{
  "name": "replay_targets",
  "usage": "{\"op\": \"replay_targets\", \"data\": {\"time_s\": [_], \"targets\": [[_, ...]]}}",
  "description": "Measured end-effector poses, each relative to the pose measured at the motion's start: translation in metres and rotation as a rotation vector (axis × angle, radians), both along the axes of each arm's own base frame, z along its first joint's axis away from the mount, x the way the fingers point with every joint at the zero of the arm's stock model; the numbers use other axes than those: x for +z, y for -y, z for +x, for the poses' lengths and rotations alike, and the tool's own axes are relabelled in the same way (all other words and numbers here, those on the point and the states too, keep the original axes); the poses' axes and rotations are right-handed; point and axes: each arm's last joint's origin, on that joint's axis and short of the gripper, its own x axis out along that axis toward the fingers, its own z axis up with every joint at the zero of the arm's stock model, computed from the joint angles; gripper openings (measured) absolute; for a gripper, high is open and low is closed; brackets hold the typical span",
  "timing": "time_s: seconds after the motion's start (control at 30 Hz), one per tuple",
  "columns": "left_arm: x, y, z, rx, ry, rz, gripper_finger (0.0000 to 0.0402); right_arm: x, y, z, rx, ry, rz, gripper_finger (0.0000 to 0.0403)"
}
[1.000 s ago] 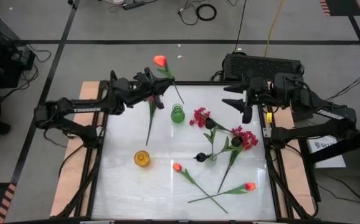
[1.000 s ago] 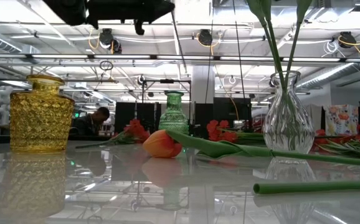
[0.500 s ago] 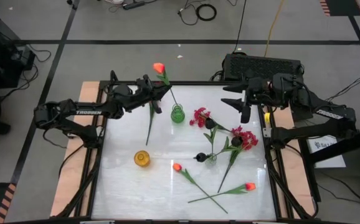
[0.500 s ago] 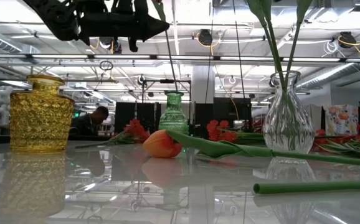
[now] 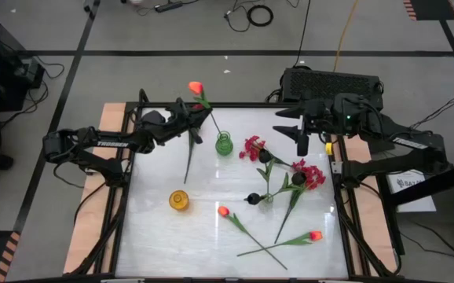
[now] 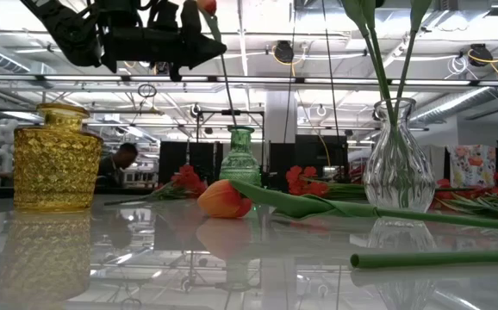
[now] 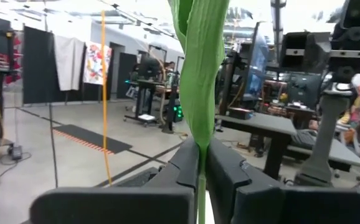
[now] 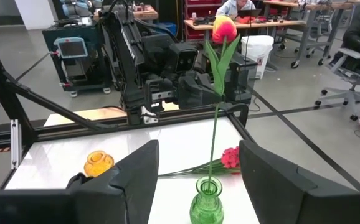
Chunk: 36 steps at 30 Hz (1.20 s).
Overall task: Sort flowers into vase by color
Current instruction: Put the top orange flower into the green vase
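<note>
Orange tulip (image 5: 196, 88) stem in green vase (image 5: 224, 144), left gripper (image 5: 198, 119) jaws clamped on it, right gripper (image 5: 288, 132) jaws apart, empty

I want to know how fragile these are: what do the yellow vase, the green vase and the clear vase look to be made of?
Yellow vase: probably pressed glass, amber and see-through, with a knobbly faceted surface that glints. Green vase: likely tinted glass too, translucent with a moulded pattern; the tulip stem shows down through its neck. Clear vase: seemingly glass, ribbed and glossy, with the stems inside visible through the wall.
</note>
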Motion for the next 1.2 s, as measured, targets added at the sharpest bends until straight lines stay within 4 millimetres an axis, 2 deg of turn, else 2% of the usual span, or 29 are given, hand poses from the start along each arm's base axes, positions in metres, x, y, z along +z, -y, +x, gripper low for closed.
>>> {"op": "replay_targets", "data": {"time_s": [0.23, 0.93, 1.03, 1.2], "targets": [[-0.004, 0.000, 0.000, 0.018, -0.023, -0.013, 0.0037, 0.000, 0.001, 0.004, 0.001, 0.009, -0.006, 0.0212], [-0.015, 0.001, 0.002, -0.033, -0.134, -0.045, 0.0044, 0.001, 0.001, 0.003, 0.001, 0.012, -0.006, 0.0212], [-0.018, 0.000, 0.002, -0.033, -0.164, -0.058, 0.0062, 0.001, 0.001, 0.003, 0.001, 0.012, -0.006, 0.0212], [-0.019, 0.000, 0.002, -0.037, -0.167, -0.084, 0.0116, 0.001, 0.001, 0.003, 0.001, 0.012, -0.006, 0.0212]]}}
